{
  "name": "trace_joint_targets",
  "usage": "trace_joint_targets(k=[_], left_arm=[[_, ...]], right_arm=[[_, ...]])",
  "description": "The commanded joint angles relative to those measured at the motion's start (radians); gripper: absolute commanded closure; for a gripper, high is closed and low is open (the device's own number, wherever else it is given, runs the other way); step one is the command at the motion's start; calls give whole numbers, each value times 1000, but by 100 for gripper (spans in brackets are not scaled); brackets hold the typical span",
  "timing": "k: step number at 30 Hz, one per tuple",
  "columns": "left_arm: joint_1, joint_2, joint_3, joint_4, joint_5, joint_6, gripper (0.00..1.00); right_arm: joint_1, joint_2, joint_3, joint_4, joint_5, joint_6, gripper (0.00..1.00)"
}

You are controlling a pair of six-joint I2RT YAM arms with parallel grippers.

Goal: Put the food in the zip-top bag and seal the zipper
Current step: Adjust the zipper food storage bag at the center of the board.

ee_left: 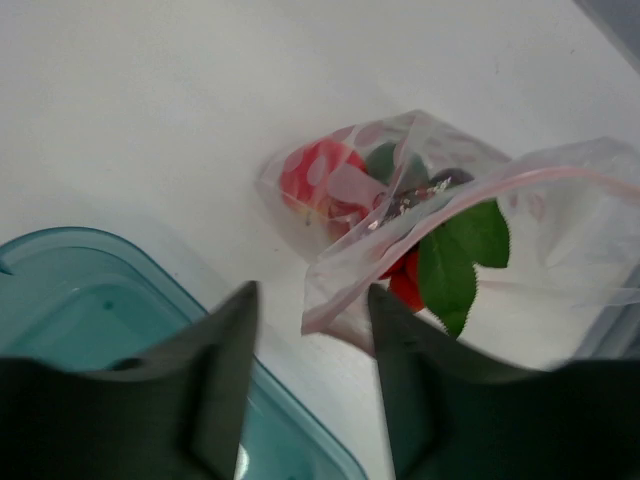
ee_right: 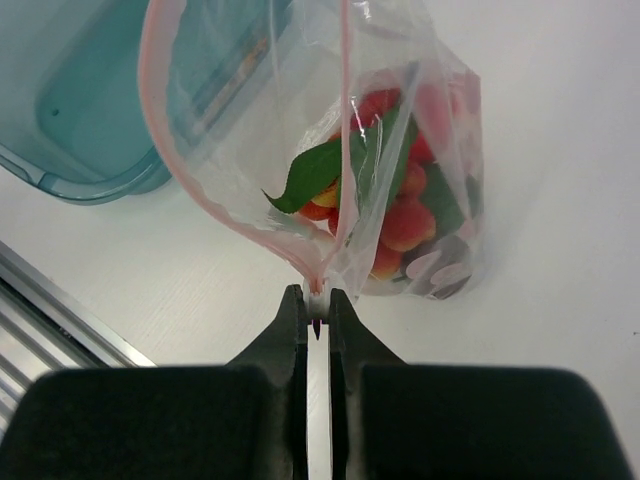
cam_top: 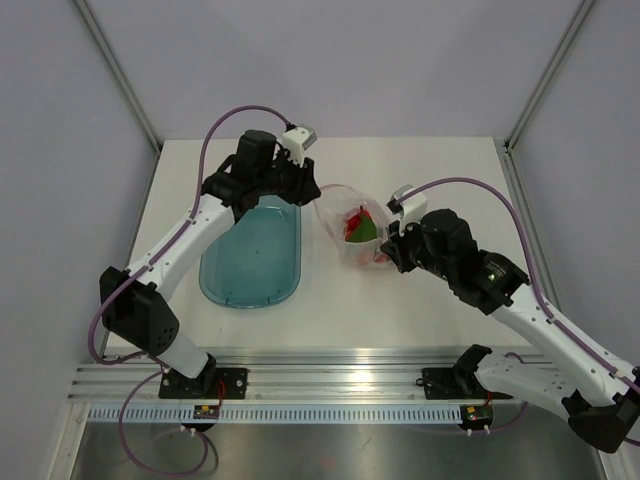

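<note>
On the left side of the white table [cam_top: 400,310] the teal tray [cam_top: 250,260] is lying flat. Just beside the tray, to the right, the zip-top bag [cam_top: 340,210] is being held up between the two arms, its mouth hanging wide open and its lower part hanging above the table. The right gripper [ee_right: 318,300] is pinching the right-hand corner of the bag's mouth, its jaws closed tight on the plastic. The left gripper [ee_left: 310,300] is hovering at the opposite corner with its jaws apart. That corner is sitting in the gap between them, though from the wrist view I cannot tell whether the plastic is touching either finger. The food [ee_right: 400,225] is sitting inside the bag, gathered at the bottom: red and orange pieces, with a green leaf [ee_right: 310,175] reaching up toward the mouth. The zipper [ee_right: 150,90] is curving loosely, its two lips well apart. I am thinking that sealing is the step in hand. To do it well, the left gripper should be closing on both lips together, right at the strip and not below it. Then the arms should be drawing the strip straight before pressing along it, with the leaf kept under the line.
</note>
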Motion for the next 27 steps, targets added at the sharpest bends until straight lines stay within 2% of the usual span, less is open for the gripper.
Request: trace_joint_targets(k=[1,3,4,5,9,14,16,20,23,27], left_arm=[[-4,5,60,76,50,-15,71],[-5,20,85,57,55,-26,90],[-1,28,95,46,47,-29,97],[1,29,105,34,34,-36,100],[7,17,134,9,12,-91,100],[6,-33,157,24,-31,-194,100],[7,-64,137,49,-28,-217,100],[7,-81,85,75,-5,-245,100],[7,-75,30,96,3,-263,100],[9,-52,20,90,26,-289,100]], right_arm=[[-35,22,41,33,1,-10,100],[-83,38,43,51,-20,-13,100],[-103,51,46,59,-31,-16,100],[-115,61,49,70,-39,-16,100],[-169,161,122,136,-24,-107,100],[-233,288,378,93,-19,-216,100],[-245,292,405,111,-23,-223,100],[-250,264,368,95,-76,-193,100],[-250,211,226,107,-123,-134,100],[-250,143,77,133,-137,-59,83]])
